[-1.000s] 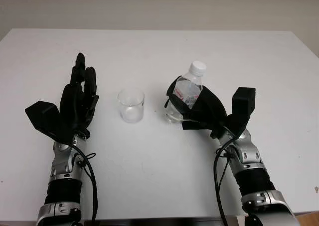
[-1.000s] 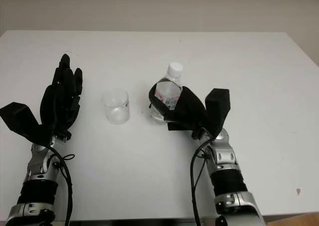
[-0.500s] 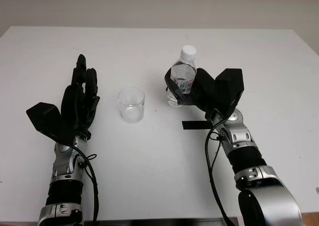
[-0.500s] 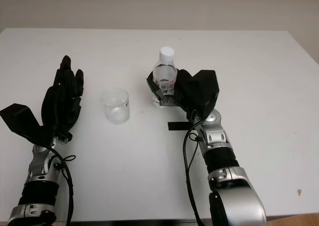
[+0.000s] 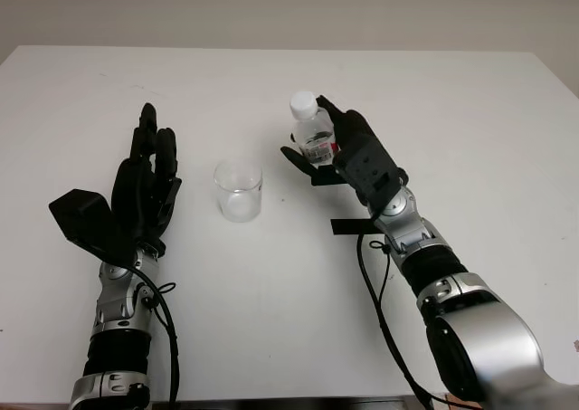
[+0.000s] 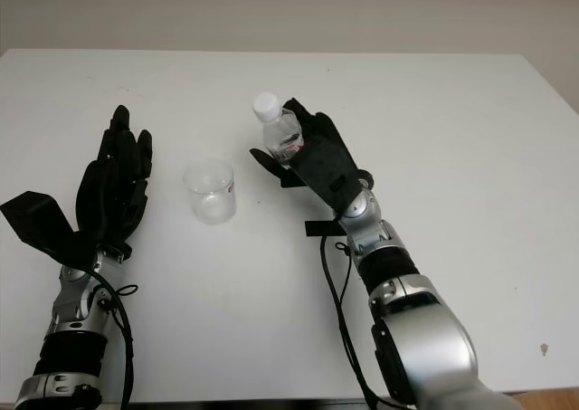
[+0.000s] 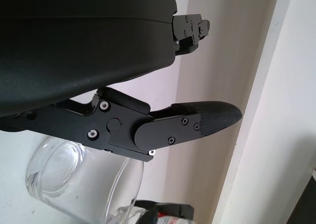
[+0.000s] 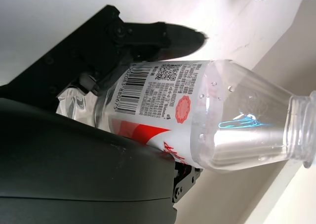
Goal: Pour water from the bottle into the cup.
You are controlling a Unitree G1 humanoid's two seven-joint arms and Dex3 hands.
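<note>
From the head camera, the right hand (image 5: 348, 152) grips the clear water bottle (image 5: 312, 137) off the white tabletop (image 5: 452, 111), tilted toward the glass cup (image 5: 238, 191) near the middle. To pour well, I'd bring the neck over the rim before tipping further; its white cap looks still on. The left hand (image 5: 143, 188), open, stands upright beside the cup. At the right wrist, fingers (image 8: 148, 36) wrap the labelled body.

My head's two eyes look down at the cup (image 5: 238, 191) from slightly apart. My wrist cameras sit close: one beside the cup, one against the bottle (image 8: 207, 115) right of it.
</note>
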